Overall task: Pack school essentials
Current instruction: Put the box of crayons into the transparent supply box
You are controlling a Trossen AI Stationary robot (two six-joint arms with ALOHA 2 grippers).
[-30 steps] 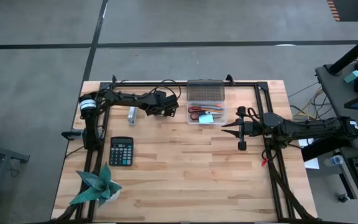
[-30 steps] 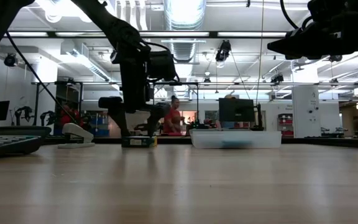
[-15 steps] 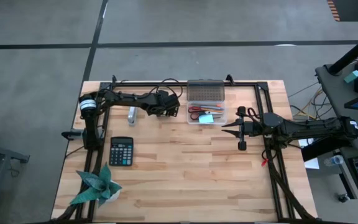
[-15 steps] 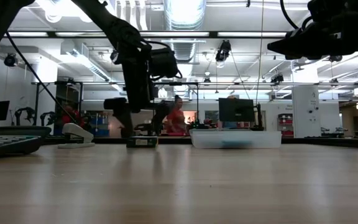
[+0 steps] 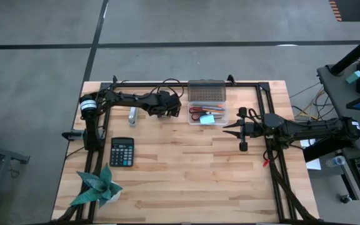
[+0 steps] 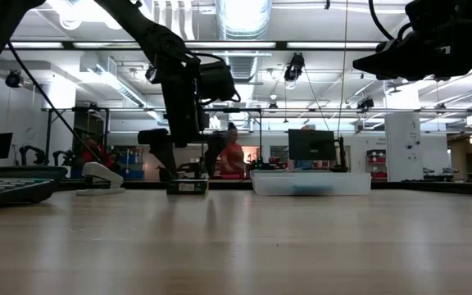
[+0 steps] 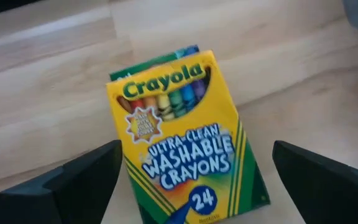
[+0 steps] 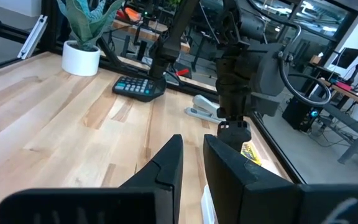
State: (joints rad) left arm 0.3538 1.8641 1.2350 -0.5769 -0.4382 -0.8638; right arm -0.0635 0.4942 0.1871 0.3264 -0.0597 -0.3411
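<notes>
Only the left wrist view shows the crayon box point(image 7: 182, 134) face up on the wood between the left gripper point(image 7: 191, 177)'s 2 spread fingers point(image 7: 82, 177), neither touching it; the low view shows that gripper point(image 6: 183, 164) straddling the box point(image 6: 187, 187) beside the clear bin point(image 6: 310, 182). The box is yellow and green, printed "Crayola Ultra-Clean Washable Crayons 24", lying left of the bin point(image 5: 207, 116) near the table's far edge. Since 1 second ago the left gripper has slid towards the bin and spread slightly wider; the right gripper point(image 5: 230, 128), fingers nearly together and empty, stays hovering right of the bin
</notes>
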